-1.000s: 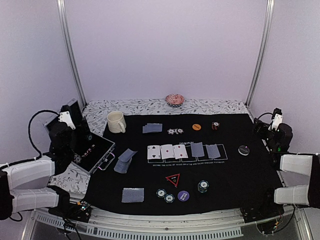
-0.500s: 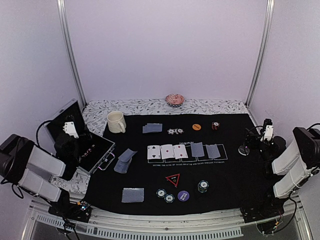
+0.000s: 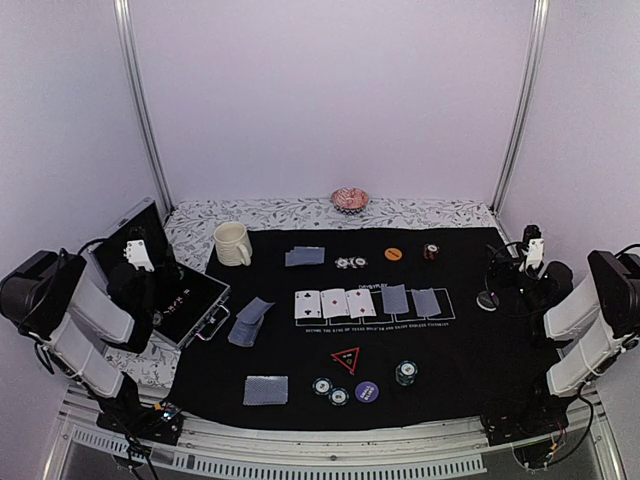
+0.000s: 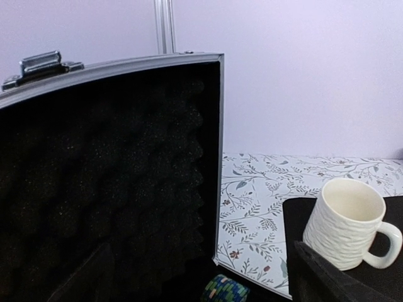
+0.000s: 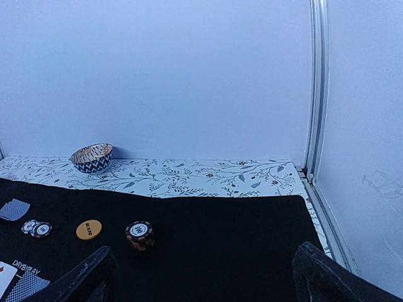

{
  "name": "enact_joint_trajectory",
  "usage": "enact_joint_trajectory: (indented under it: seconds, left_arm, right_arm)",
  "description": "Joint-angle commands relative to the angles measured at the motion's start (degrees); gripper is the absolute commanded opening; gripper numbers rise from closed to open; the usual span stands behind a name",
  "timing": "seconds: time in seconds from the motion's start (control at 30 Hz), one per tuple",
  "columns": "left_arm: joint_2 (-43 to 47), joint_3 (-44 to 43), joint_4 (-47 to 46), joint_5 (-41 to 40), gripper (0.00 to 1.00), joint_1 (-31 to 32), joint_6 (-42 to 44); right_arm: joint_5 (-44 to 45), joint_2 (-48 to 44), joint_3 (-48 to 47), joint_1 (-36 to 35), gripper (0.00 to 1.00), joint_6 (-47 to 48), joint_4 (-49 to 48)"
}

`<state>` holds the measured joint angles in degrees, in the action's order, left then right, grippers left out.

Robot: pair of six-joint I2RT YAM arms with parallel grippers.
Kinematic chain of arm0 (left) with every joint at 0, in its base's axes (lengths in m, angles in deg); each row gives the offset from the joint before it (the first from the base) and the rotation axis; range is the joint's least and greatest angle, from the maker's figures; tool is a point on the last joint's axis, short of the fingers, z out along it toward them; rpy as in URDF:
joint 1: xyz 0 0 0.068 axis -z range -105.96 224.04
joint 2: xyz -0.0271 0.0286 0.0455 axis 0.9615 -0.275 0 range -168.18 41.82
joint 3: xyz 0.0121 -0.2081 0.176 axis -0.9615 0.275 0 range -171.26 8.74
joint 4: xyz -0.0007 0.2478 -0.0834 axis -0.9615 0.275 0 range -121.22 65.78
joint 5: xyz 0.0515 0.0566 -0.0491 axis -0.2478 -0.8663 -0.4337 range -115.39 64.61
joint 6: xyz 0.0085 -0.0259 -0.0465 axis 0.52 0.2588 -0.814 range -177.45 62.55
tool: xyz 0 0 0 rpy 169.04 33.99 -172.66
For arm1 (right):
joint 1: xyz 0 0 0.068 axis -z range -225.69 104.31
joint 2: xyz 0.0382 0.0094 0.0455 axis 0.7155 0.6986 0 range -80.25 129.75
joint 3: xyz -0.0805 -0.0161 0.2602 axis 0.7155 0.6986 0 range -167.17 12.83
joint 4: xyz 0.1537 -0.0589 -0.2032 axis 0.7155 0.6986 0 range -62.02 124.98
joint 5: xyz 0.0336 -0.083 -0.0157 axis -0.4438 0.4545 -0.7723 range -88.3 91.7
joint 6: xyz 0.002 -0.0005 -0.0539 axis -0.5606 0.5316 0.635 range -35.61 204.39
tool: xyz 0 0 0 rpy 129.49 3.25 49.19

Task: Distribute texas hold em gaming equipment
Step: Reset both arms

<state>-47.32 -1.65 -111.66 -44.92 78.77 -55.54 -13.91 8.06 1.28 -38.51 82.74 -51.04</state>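
On the black mat (image 3: 470, 350) lie three face-up cards (image 3: 335, 303) and two face-down cards (image 3: 410, 300). Blue-grey card piles lie at the far side (image 3: 305, 256), left (image 3: 250, 320) and near side (image 3: 265, 389). Chips (image 3: 330, 388), a purple button (image 3: 367, 391), a chip stack (image 3: 405, 373) and the red-outlined triangle (image 3: 346, 358) sit near me. The orange button (image 3: 393, 254) and a stack (image 3: 431, 251) sit far. My left gripper (image 3: 148, 283) is open over the open case (image 3: 195, 300), with a green-blue chip stack (image 4: 225, 290) just ahead. My right gripper (image 3: 503, 268) is open and empty beside the black button (image 3: 487, 300).
A cream mug (image 3: 232, 243) stands at the mat's far left corner, right of the case lid (image 4: 113, 157). A patterned bowl sits at the back on the flowered cloth. Metal frame posts stand at both back corners. The right wrist view shows the far chip stack (image 5: 139, 234) and orange button (image 5: 89, 229).
Both arms have drawn their elbows inward and up. My right gripper has moved in over the mat's right edge near the black button. My left gripper stays over the case.
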Motion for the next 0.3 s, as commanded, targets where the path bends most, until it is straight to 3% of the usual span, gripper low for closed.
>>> enact_joint_trajectory:
  seconds: [0.0,0.27]
  left_arm:
    - [-0.36,-2.28,1.78,2.08,0.98,-0.91,-0.42]
    - [-0.24,-2.7,3.05,2.13,0.98,-0.91,-0.51]
  right_arm:
    - [-0.99,0.15,-0.32,-0.06,0.99,0.33,0.54]
    - [-0.29,0.19,-0.81,-0.33,0.99,0.55,1.42]
